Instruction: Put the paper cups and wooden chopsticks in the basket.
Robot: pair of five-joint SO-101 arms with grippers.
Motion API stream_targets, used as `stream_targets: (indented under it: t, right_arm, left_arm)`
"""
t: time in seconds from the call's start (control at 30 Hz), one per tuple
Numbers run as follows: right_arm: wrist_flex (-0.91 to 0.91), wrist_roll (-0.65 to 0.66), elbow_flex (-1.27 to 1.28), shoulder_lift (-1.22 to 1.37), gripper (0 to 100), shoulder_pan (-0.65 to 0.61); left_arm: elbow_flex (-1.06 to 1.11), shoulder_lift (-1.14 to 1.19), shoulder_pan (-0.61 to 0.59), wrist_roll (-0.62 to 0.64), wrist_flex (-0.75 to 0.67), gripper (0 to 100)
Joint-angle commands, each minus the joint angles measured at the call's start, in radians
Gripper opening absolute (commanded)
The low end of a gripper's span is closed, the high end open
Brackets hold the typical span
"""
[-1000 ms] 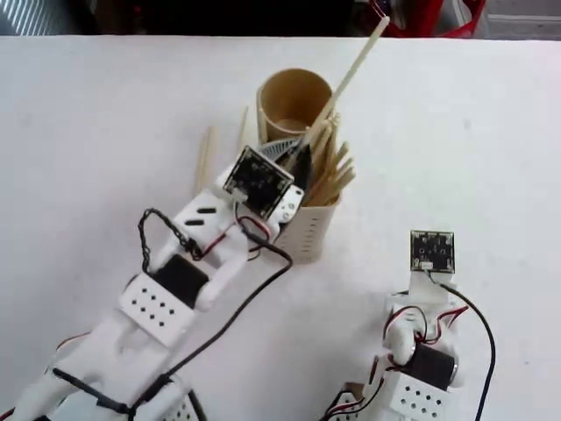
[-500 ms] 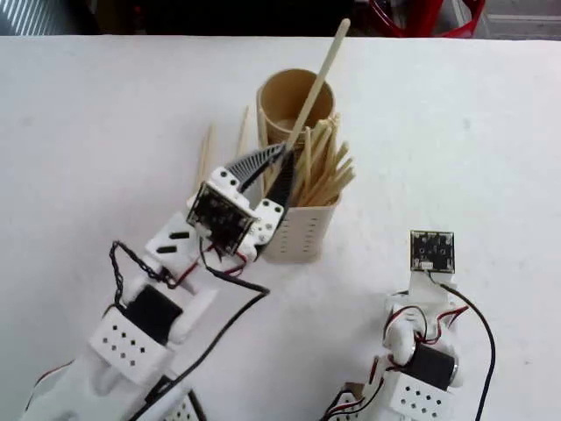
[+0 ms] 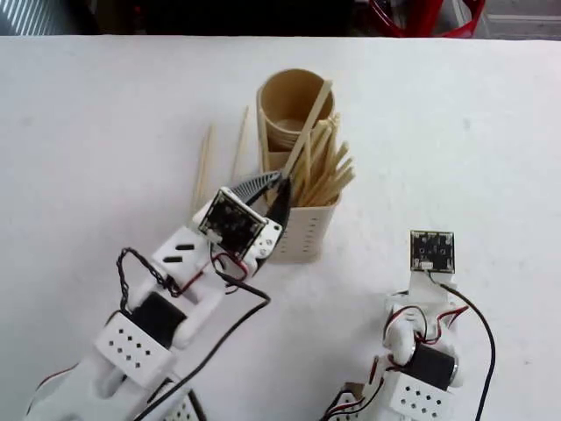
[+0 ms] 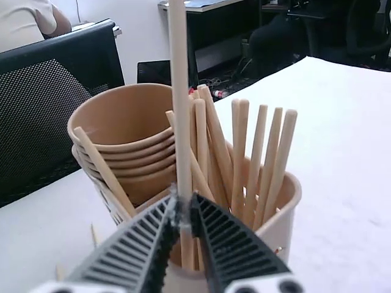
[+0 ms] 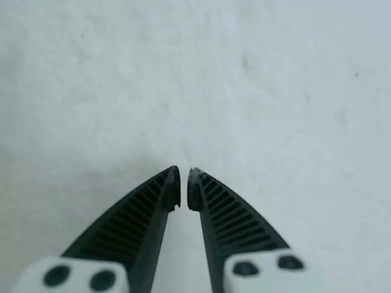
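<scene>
**Table lot: basket filled, one stick in the left claw**

1. Right gripper (image 5: 183, 186): black ribbed jaws, tapering, drawn to a narrow slit with nothing between them; poised over the white matt table (image 5: 275, 73), well apart from the basket.
2. Left gripper (image 4: 181, 210): same ribbed jaws, pinched on a pale round wooden chopstick (image 4: 179, 91) low on its shaft. The stick's lower end goes down inside the basket; its upper end leans across the mouth of the cups.
3. White perforated plastic basket (image 3: 307, 232): oval, upright, walls dotted with small holes.
4. Bundle of wooden chopsticks (image 3: 329, 171): smooth, blunt-ended, standing fanned in the basket's nearer half.
5. Stack of tan paper cups (image 3: 294, 101): nested, rolled rims stepped, upright in the far half.
6. Three loose wooden chopsticks (image 3: 203, 162): flat on the table, just beside the basket
</scene>
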Motion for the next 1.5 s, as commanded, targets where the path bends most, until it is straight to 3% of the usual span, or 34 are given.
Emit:
stream_targets:
  t: [0.0, 0.27, 0.53, 0.77, 0.9, 1.03, 1.3, 1.47]
  right_arm:
    - [-0.010, -0.006, 0.009, -0.010, 3.6, 0.010]
    - [-0.010, -0.006, 0.009, -0.010, 3.6, 0.010]
    - [-0.010, -0.006, 0.009, -0.010, 3.6, 0.010]
    - [-0.010, -0.006, 0.009, -0.010, 3.6, 0.010]
    - [-0.010, -0.006, 0.009, -0.010, 3.6, 0.010]
    - [-0.010, -0.006, 0.009, -0.010, 3.6, 0.010]
    - [-0.010, -0.006, 0.009, -0.010, 3.6, 0.010]
    - [-0.010, -0.006, 0.009, -0.010, 3.6, 0.010]
  left_arm:
    - [-0.011, -0.018, -0.008, 0.006, -0.005, 6]
    - [-0.094, -0.018, -0.031, 0.008, 0.005, 14]
    - [-0.215, -0.018, -0.139, 0.015, 0.095, 13]
    - [-0.259, -0.012, -0.406, 0.144, 0.166, 13]
    - [-0.221, 0.013, -0.527, 0.158, 0.183, 13]
    - [-0.203, 0.171, -0.529, 0.087, 0.195, 14]
    - [-0.410, 0.705, -0.518, 0.021, 0.201, 14]
    - [-0.628, 0.989, -0.515, 0.021, 0.361, 13]
